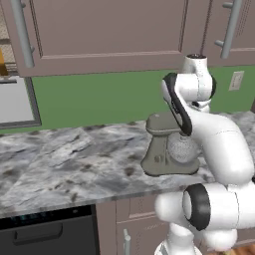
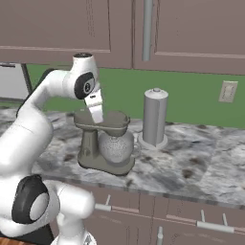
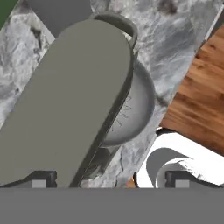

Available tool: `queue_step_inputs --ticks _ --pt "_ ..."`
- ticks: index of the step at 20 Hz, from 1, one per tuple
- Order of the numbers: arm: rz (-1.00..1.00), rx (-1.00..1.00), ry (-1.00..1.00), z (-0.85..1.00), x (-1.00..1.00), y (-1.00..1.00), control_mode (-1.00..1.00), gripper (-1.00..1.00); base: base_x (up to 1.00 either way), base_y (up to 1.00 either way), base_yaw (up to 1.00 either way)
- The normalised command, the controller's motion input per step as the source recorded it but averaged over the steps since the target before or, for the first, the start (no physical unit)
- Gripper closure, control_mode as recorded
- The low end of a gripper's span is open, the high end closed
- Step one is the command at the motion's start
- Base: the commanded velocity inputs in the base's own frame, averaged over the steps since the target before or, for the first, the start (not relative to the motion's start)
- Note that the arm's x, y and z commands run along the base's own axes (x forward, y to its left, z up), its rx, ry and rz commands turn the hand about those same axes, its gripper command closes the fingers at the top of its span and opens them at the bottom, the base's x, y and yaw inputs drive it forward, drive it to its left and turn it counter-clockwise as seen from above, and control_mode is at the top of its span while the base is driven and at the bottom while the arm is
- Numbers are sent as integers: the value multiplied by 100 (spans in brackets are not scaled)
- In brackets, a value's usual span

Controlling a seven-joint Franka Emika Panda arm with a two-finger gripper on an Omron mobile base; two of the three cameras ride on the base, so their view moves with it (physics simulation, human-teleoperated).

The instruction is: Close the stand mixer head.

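The taupe-grey stand mixer head [image 2: 111, 122] lies about level over the silver mixing bowl [image 2: 115, 147] on its pedestal [image 2: 88, 143]. My gripper [image 2: 97, 115] points down onto the top of the head near its pedestal end and seems to touch it. In the hand view the head [image 3: 70, 100] runs as a broad diagonal slab, with the bowl [image 3: 138, 109] and a few whisk wires [image 3: 122, 117] below its edge. My gripper [image 3: 110, 180] is open there, and one fingertip [image 3: 41, 178] sits over the head. From the left, the head [image 1: 160, 122] and bowl [image 1: 180, 148] are partly hidden by my arm.
A tall grey paper towel roll [image 2: 155, 117] stands just right of the mixer. The marble counter [image 1: 64, 159] stretches left, with a dishwasher [image 1: 47, 231] under it. Upper cabinets [image 2: 191, 33] hang overhead. A wall outlet [image 2: 228, 91] is on the green wall. Wooden floor [image 3: 197, 100] lies past the counter edge.
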Motion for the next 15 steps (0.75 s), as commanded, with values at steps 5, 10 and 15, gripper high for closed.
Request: queue_step_inputs --ticks 5,10,15 --pt "18 27 -20 7 -94 -56 -100 -100 0 0 0" --pt "34 21 -4 25 -36 -7 -100 -100 0 0 0" --pt "4 0 0 4 0 4 -100 -100 0 0 0"
